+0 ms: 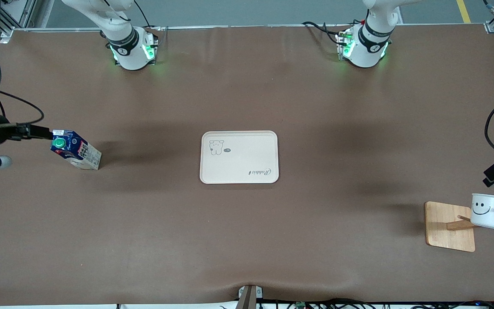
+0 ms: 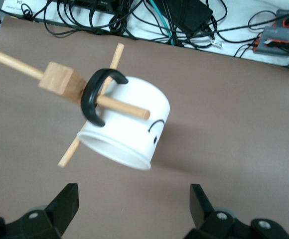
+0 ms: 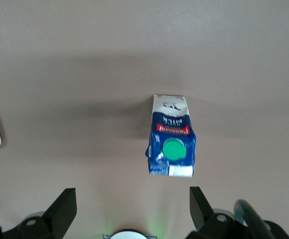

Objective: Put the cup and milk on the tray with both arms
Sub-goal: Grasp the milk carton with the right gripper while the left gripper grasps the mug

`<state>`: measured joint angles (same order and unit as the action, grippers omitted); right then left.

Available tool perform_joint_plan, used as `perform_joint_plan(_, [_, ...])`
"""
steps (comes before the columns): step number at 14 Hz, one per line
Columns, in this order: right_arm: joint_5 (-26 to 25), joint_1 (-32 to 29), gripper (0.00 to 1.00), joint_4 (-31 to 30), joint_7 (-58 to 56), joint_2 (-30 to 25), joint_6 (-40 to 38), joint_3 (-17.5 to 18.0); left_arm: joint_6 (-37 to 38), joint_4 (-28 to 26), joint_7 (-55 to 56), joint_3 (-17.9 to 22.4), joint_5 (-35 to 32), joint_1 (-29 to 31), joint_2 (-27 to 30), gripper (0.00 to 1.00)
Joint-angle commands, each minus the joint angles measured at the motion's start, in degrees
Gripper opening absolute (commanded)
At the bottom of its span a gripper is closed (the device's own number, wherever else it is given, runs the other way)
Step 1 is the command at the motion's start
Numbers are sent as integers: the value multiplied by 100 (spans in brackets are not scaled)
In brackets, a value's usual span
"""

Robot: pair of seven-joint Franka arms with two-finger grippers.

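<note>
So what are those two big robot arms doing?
They are getting ready to grab things. The right gripper, fingers open, is by the milk standing on the table. The left gripper, also open, is by the cup hanging on a wooden peg rack. The tray in the middle has nothing on it.

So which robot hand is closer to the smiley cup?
The left one. The left gripper hangs open right by the cup, which hangs on a wooden peg rack. The right gripper is open over the milk, at the table's right-arm end.
</note>
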<state>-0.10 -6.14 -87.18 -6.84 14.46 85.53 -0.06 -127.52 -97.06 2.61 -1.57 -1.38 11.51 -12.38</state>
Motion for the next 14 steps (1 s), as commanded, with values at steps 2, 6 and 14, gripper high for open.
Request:
perform_joint_plan(2, [28, -193, 100, -807, 8, 5, 839, 24, -441, 3, 82, -1, 85, -9, -335, 90])
perform_joint_plan(6, [37, -423, 100, -1389, -27, 31, 1369, -21, -476, 3, 91, -10, 94, 0, -388, 77])
perform_joint_plan(14, [54, -493, 100, -2277, -1, -57, 1853, -29, -590, -41, 82, -10, 76, -70, -529, 61])
